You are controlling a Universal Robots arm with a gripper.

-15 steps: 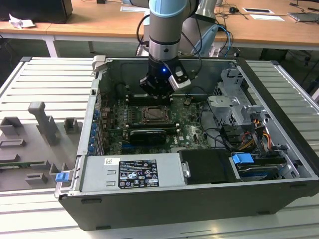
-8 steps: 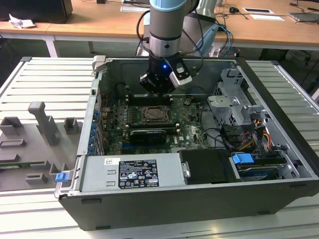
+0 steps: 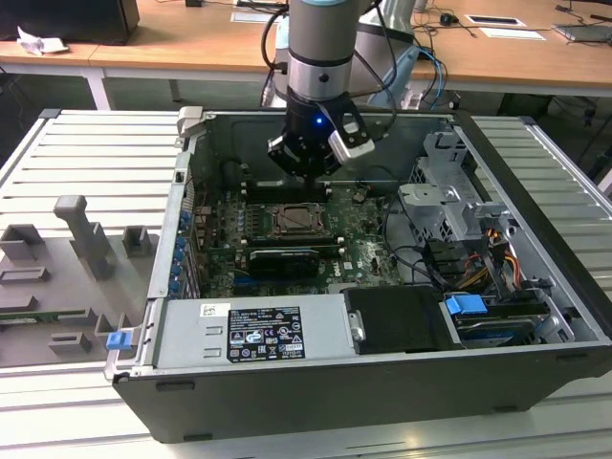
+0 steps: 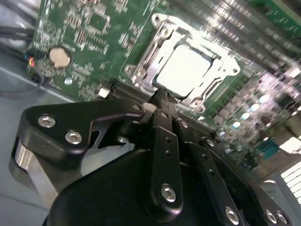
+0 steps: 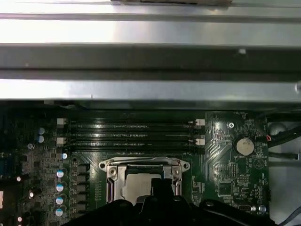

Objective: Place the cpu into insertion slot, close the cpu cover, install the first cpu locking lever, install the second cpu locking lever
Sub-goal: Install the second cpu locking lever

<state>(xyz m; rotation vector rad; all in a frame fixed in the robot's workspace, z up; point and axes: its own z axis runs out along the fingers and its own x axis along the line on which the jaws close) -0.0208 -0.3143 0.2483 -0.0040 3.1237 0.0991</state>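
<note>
My gripper (image 4: 159, 101) hangs just above the cpu (image 4: 186, 70), which sits under the closed cpu cover (image 4: 146, 56); fingers look pressed together, holding nothing.

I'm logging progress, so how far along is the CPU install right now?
The cpu already sits in the insertion slot, and the cpu cover looks closed around it. The pincer hovers at the socket's edge, holding nothing visible. Whether either locking lever is latched, I cannot tell.
</note>
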